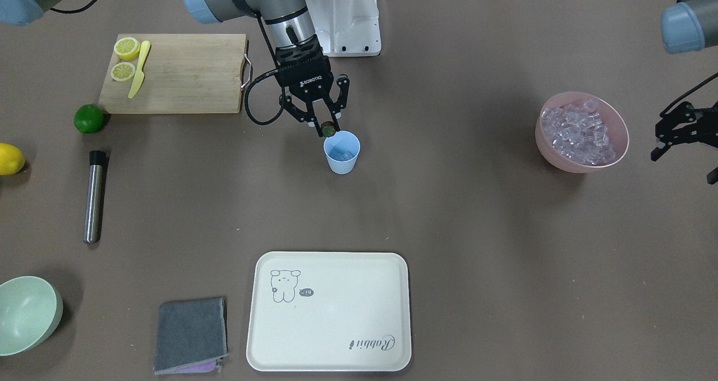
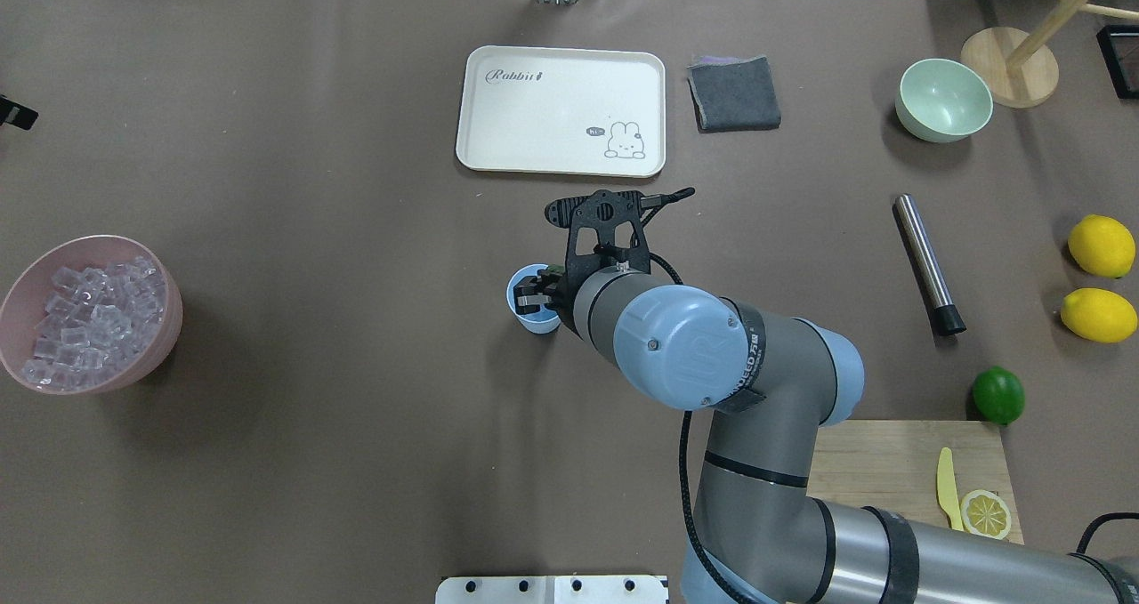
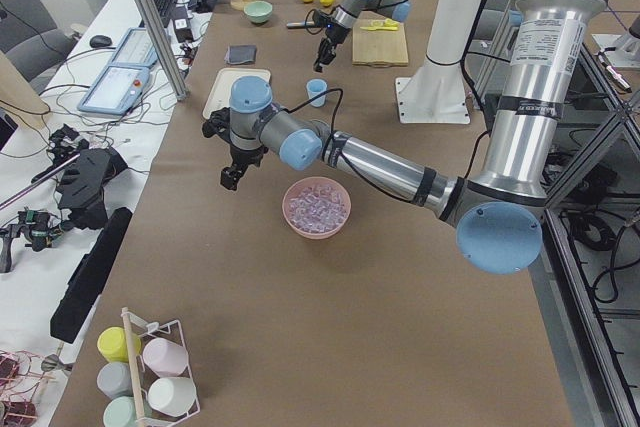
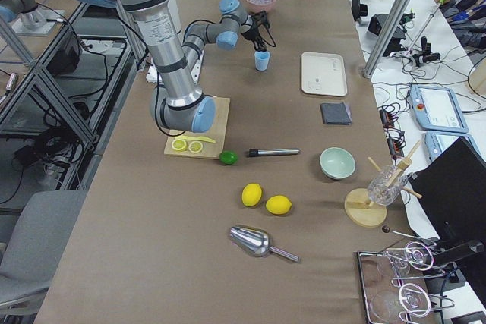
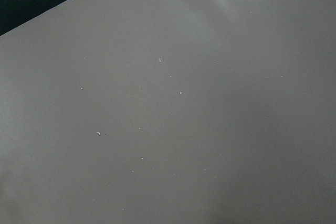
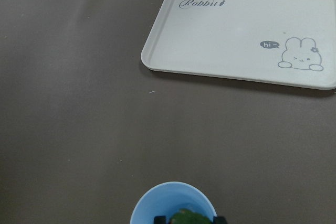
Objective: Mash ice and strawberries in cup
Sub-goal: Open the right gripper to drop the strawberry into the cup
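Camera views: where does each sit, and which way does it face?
Front-facing: across table, facing robot base; right gripper holds strawberry over cup.
Overhead: above table, looking straight down; right arm.
Left: table's left end; left arm near.
Right: table's right end; right arm near.
Left wrist: bare table; no body.
Right wrist: down into cup, toward tray; fingertips show.
Overhead and right wrist share cup, tray.

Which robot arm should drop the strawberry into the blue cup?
Right. Its jaws grip the strawberry above the cup; the left arm's jaws hang far away beside the pink bowl of ice.
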